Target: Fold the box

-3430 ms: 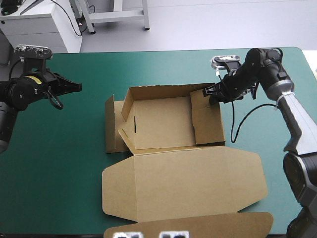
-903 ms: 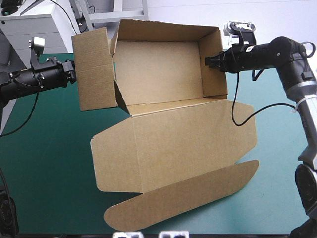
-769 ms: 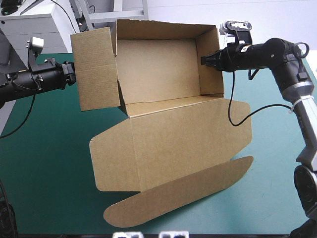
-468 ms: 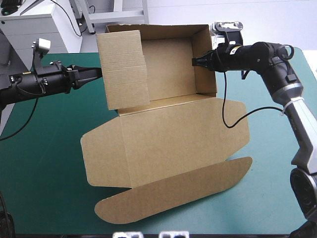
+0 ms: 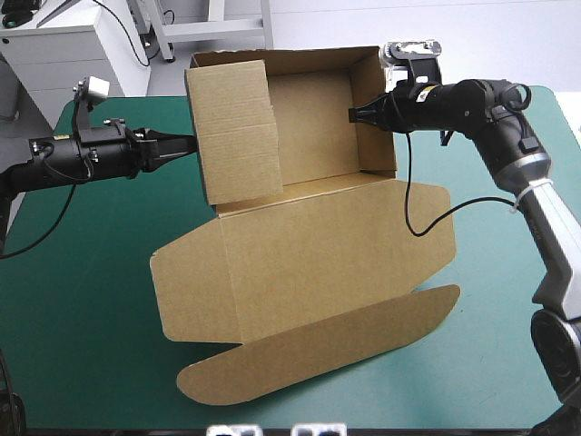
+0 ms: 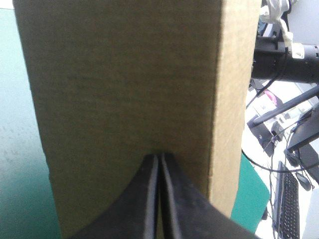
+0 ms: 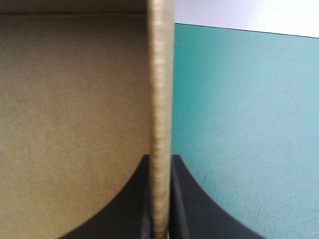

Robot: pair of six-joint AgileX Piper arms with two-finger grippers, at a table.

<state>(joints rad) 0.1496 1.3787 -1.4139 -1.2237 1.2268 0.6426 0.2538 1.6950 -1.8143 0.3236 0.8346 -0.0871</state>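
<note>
Our left gripper (image 5: 180, 143), two black fin-shaped fingers pressed together into one point with nothing between them, sets its tip against the outer face of the broad brown side flap (image 5: 231, 132). That flap belongs to the brown cardboard box (image 5: 309, 123), which hangs tilted above the teal-green table cover (image 5: 82, 300). Its open tray faces us and its long lid panel (image 5: 318, 259) droops toward the near edge. On the right, our right gripper (image 5: 356, 114) pinches the tray's right-hand wall (image 5: 379, 136), the board's edge between its fingers. We judge the step in hand to be opening the left gripper to grip the box's left side. To do it well, we should set the fingers squarely around the board so the grip does not slide off. The right side should act as a firm counter-hold, so the box does not twist.
</note>
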